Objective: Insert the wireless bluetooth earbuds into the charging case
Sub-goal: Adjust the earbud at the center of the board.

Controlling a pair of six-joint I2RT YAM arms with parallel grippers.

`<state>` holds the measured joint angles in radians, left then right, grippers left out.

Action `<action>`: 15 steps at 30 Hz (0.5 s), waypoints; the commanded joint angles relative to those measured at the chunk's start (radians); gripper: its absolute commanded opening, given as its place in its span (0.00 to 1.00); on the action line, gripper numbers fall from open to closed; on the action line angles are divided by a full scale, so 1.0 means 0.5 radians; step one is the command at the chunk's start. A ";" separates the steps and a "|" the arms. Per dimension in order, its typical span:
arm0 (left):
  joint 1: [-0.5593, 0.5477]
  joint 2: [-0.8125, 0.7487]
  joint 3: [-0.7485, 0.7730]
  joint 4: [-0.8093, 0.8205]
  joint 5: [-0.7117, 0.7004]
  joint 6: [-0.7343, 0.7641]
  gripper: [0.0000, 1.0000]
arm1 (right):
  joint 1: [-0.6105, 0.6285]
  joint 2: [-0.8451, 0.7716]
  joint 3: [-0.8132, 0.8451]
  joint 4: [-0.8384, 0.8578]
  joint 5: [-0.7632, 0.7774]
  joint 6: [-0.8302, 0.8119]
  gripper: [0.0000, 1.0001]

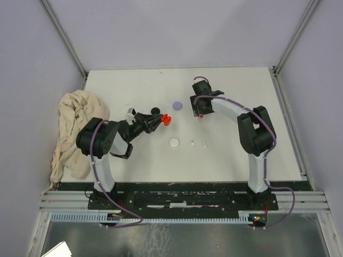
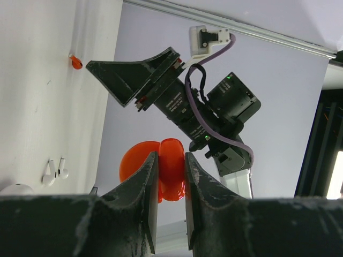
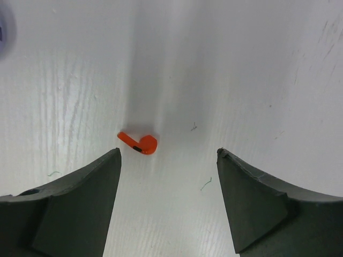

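Observation:
My left gripper (image 1: 159, 122) is shut on an open red charging case (image 1: 167, 120) and holds it above the table; in the left wrist view the case (image 2: 140, 163) sits clamped between the two fingers. One red earbud (image 3: 140, 143) lies on the table by the left fingertip of my right gripper (image 3: 169, 153), which is open and hovers just above it (image 1: 201, 108). The same earbud shows in the left wrist view (image 2: 76, 61). Two white earbuds (image 1: 192, 143) lie near the table's middle. The other earbuds are not in view.
A white disc case (image 1: 174, 143), a lilac disc case (image 1: 177, 105) and a black disc case (image 1: 156, 111) lie on the white table (image 1: 241, 155). A crumpled beige cloth (image 1: 72, 128) hangs over the left edge.

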<state>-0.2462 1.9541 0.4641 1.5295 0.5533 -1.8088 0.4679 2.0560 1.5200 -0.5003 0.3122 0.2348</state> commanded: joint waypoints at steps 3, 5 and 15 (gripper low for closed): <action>0.014 -0.007 0.014 0.399 0.025 0.087 0.03 | -0.009 0.063 0.245 -0.012 0.008 -0.016 0.80; 0.013 -0.012 0.009 0.401 0.025 0.087 0.03 | -0.012 0.101 0.298 -0.039 0.013 -0.013 0.80; 0.020 -0.034 -0.004 0.399 0.026 0.084 0.03 | -0.046 0.253 0.498 -0.140 0.018 -0.022 0.81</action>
<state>-0.2420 1.9541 0.4641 1.5291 0.5545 -1.8088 0.4549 2.1715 1.7084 -0.5491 0.3130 0.2340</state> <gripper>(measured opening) 0.287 0.805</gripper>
